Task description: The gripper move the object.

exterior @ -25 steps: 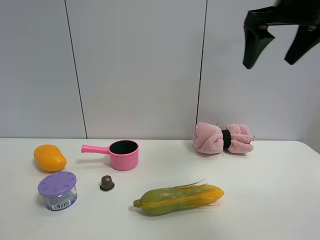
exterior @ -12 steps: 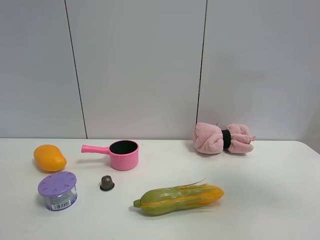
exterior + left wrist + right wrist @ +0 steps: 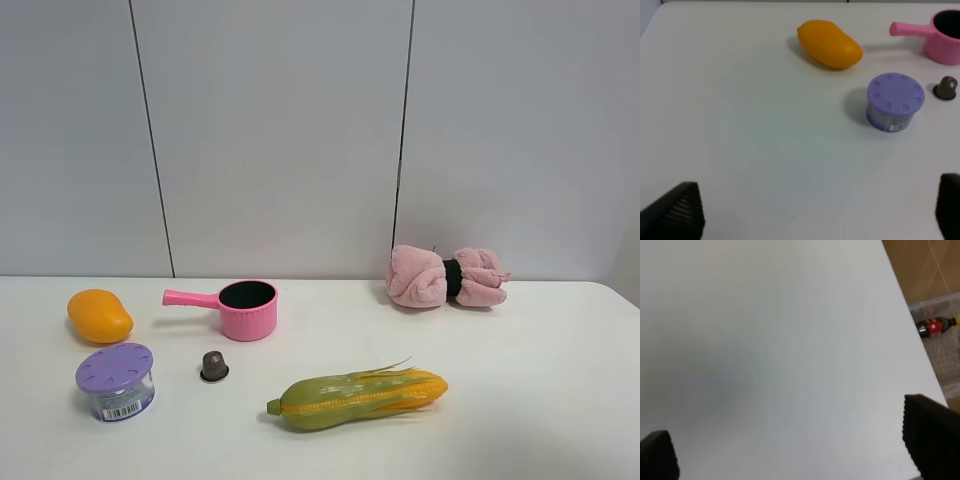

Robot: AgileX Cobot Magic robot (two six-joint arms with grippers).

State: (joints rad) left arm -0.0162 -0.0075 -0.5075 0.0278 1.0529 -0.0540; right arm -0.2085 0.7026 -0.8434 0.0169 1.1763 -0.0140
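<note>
We see L gripper (image 3: pixel 815 210) spread wide, holding nothing, above bare table (image 3: pixel 740 130). Tub (image 3: pixel 895 101) sits well ahead of it, beside mango (image 3: pixel 830 43). R gripper (image 3: pixel 790 450) also wide, empty.

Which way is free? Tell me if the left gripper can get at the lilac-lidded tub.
Probably yes: the left gripper is open, and bare table lies between it and the tub; mango and capsule stand clear.

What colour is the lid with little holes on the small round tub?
Lilac. The small round clear plastic tub's perforated lid shows best in the left wrist view.
</note>
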